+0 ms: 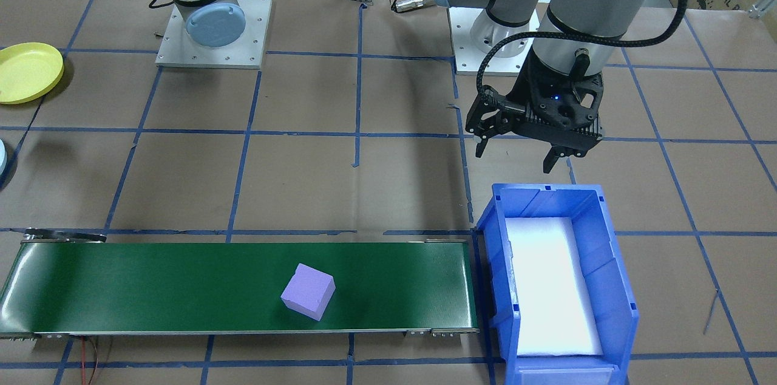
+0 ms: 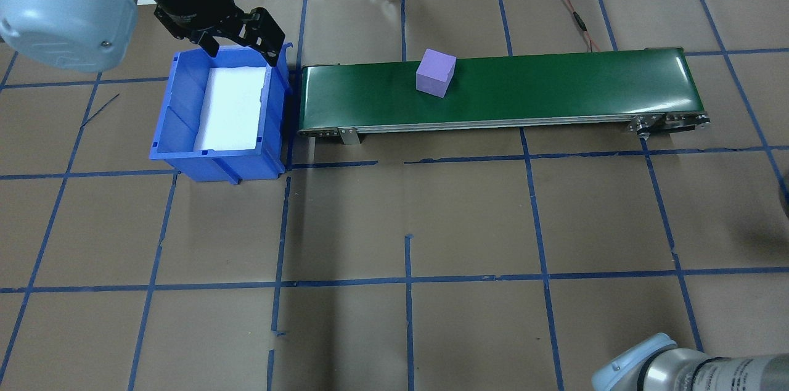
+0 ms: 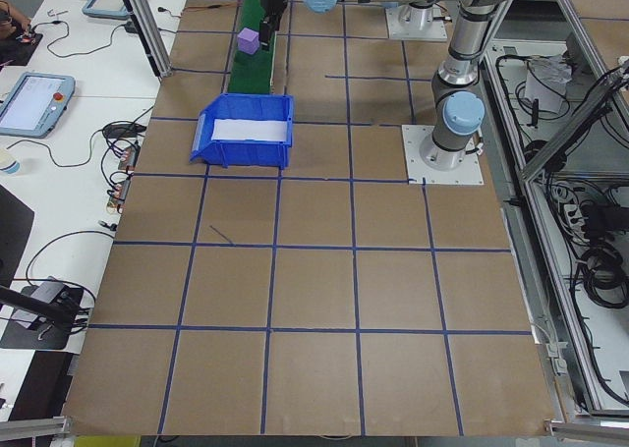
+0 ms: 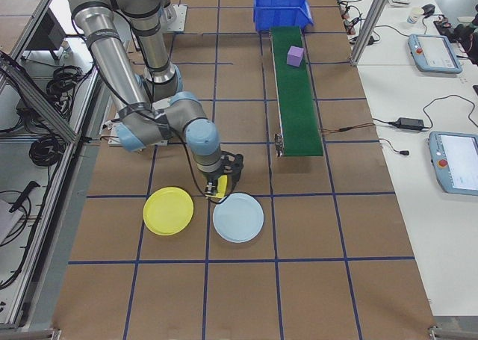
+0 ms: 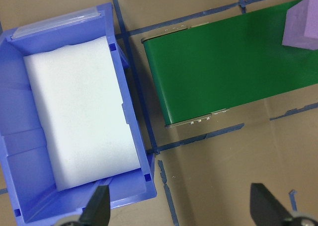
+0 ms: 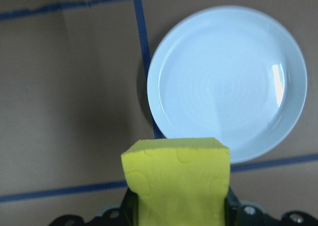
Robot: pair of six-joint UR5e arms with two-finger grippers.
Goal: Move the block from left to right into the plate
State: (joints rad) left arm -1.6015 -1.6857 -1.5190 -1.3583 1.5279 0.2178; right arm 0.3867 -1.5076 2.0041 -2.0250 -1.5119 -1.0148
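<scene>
While the right tool [image 6: 176, 213] pinches a yellow block [image 6: 176, 179] between its fingers, it hangs between the yellow plate [image 4: 168, 210] and a pale blue plate [image 4: 238, 217], so I judge the carry nearly done. Next it must shift over the yellow plate and release. The left tool [image 1: 522, 157] hangs spread and empty above the blue bin [image 1: 613, 288]; a purple block [image 1: 308, 291] sits on the green conveyor [image 1: 152, 288].
</scene>
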